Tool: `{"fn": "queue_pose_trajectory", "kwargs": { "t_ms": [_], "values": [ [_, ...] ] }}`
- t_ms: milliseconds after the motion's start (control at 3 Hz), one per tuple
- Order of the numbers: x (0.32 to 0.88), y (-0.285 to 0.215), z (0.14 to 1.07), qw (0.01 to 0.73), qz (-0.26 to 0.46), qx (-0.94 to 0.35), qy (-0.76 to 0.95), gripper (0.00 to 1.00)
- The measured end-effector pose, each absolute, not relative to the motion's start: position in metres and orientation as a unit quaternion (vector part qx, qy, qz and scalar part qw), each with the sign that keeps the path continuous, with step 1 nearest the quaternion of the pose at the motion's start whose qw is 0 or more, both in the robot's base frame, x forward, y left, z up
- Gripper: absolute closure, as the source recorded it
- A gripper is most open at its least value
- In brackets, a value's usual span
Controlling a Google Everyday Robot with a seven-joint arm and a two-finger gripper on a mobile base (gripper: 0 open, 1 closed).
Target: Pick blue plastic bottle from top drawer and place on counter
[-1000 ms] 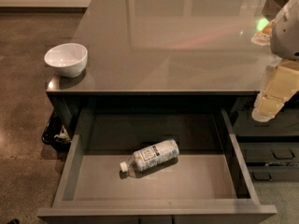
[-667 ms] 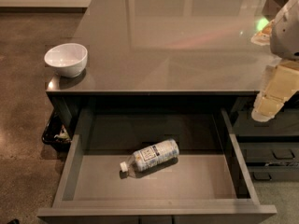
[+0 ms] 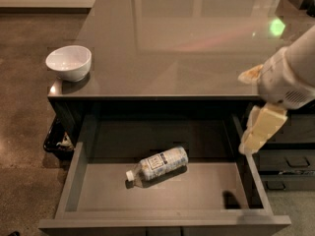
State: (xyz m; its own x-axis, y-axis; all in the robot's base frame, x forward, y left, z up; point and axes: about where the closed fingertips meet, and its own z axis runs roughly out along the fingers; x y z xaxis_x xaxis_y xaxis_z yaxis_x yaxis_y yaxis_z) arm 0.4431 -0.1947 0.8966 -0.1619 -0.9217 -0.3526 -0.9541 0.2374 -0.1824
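The blue plastic bottle (image 3: 160,163) lies on its side near the middle of the open top drawer (image 3: 206,188), its white cap pointing to the front left. The counter (image 3: 172,48) stretches behind and above the drawer, glossy and dark. My gripper (image 3: 260,132) hangs from the white arm at the right, just over the drawer's right side wall. It is above and to the right of the bottle and well apart from it. It holds nothing that I can see.
A white bowl (image 3: 69,62) stands on the counter's front left corner. Smaller handled drawers (image 3: 288,163) sit to the right of the open drawer. A black object (image 3: 58,140) lies on the floor at the left. A green light reflects (image 3: 277,27) on the counter at the back right.
My gripper has moved left and down, from beside the counter's right edge to over the drawer's right wall. The bottle and bowl have not moved.
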Motion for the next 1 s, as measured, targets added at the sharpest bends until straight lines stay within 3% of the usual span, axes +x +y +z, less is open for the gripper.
{"fn": "queue_pose_trajectory", "kwargs": {
  "t_ms": [333, 1000],
  "values": [
    [0.451, -0.164, 0.831, 0.220, 0.108, -0.632, 0.735, 0.00],
    [0.461, -0.139, 0.799, 0.225, 0.134, -0.638, 0.724, 0.00]
  ]
}}
